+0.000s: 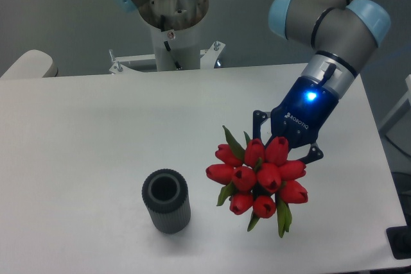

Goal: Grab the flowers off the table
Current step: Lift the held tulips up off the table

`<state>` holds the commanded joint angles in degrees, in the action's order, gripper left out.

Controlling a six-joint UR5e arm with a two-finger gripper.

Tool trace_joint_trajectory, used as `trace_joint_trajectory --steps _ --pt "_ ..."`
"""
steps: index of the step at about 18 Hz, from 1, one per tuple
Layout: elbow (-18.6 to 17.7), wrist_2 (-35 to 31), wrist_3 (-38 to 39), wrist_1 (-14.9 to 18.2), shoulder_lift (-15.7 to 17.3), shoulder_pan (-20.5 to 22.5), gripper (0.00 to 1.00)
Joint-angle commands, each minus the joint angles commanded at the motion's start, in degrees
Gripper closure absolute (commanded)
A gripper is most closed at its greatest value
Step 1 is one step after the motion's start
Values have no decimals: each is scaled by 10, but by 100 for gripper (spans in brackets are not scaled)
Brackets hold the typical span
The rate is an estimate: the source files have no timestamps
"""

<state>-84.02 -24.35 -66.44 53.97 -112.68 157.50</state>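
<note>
Bunch of red tulips (260, 174), buds closed, green leaves poking out, heads toward camera, above the white counter (96, 133).

Smooth matt white table (83, 139)
</note>
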Motion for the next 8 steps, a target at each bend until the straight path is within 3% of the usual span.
trace_joint_trajectory --steps 8 --pt "-4 -1 1 -7 1 -3 78"
